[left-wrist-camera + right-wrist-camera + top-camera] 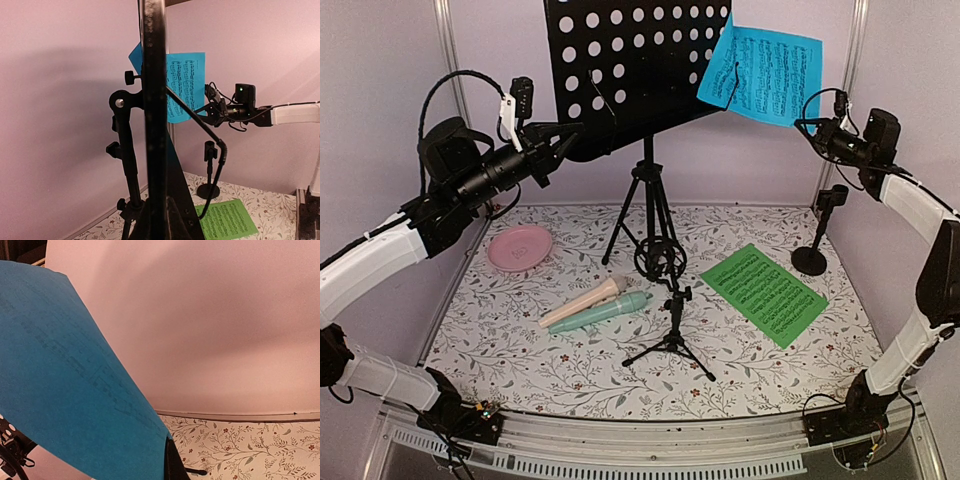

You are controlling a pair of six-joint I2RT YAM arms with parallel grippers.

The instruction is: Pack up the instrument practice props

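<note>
you had the black music rack (620,130) standing upright on its tripod legs at the back of the table (520,340). your left gripper (558,140) had its fingers closed on the rack's lower left corner. your right gripper (805,124) pinched the lower right corner of the blue sheet (760,72), which hung tilted off the rack's lower right edge. the green sheet (765,293) lay flat in front of the rack, to its right. the beige microphone (582,303) and mint microphone (605,312) lay side by side, touching, in front of the rack to its left. a small black tripod (672,335) stood directly in front of the rack, a round-based stand (817,235) well to its right, and a pink plate (520,247) to its left.
</note>
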